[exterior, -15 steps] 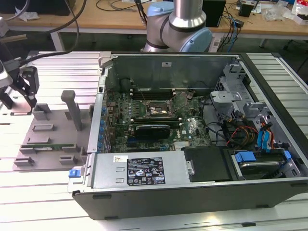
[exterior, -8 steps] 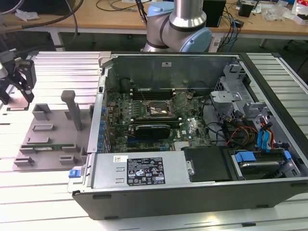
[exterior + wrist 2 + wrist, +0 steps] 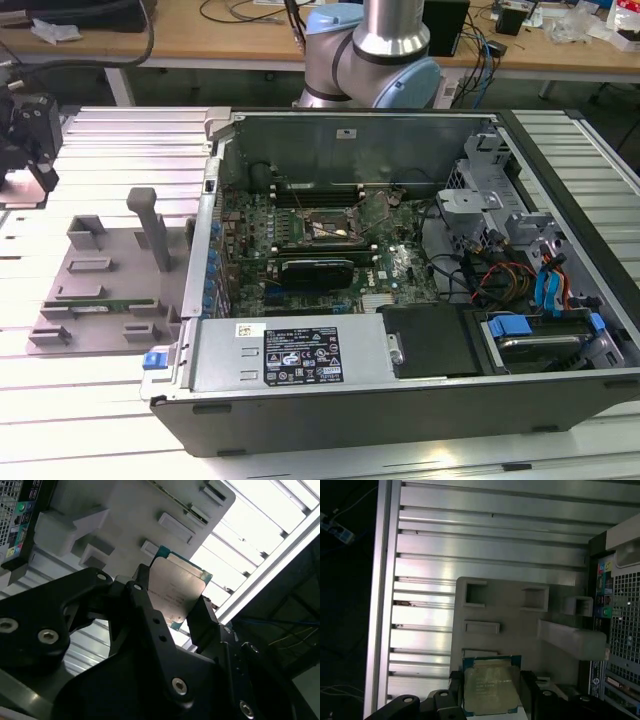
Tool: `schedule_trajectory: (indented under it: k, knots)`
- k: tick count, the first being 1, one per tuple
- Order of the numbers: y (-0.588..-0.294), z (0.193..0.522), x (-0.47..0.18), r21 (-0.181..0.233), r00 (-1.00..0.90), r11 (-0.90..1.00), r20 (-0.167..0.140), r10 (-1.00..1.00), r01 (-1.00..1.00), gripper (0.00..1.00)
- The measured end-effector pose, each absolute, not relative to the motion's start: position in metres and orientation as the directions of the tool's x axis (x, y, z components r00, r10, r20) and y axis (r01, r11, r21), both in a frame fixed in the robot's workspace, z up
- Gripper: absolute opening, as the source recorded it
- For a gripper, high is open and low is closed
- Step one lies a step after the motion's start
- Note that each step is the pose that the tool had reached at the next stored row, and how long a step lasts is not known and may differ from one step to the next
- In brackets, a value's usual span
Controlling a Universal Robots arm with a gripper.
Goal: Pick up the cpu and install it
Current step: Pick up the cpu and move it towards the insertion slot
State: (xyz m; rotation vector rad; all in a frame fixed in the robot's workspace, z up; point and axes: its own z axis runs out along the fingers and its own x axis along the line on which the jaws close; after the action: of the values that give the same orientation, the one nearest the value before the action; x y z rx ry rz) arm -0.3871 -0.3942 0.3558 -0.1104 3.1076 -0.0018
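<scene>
My gripper (image 3: 36, 178) hangs over the slatted aluminium table (image 3: 130, 140) at the exterior view's left edge, just off the far corner of the grey parts tray (image 3: 100, 285). In both wrist views its two black fingers (image 3: 142, 590) are drawn in on opposite edges of the cpu (image 3: 177, 592), so the jaws stand only as wide as the chip itself. The cpu sits flat between them, its dull silver lid facing the cameras and a thin green rim showing along two sides.

In the first wrist view the cpu (image 3: 490, 685) hangs in front of the tray's rim, clamped at both sides, with the tray's raised blocks and open pockets (image 3: 475, 595) behind it. The chip is held well clear of the tray, not resting on it.

On the tray a long green memory stick (image 3: 100, 303) lies near the front edge, and a grey upright post (image 3: 150, 225) stands at the side nearest the computer. The open computer case (image 3: 420, 395) takes up the middle and the exterior view's right of the table. The square processor socket (image 3: 325, 232) on its motherboard (image 3: 400, 265) is well apart from the gripper and the cpu.
</scene>
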Motion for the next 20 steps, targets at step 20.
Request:
schedule_trajectory:
  k: [20]
  knots:
    - [-0.394,0.404,-0.387,-0.002,-0.997,0.997,-0.032,-0.071,-0.071,0.54]
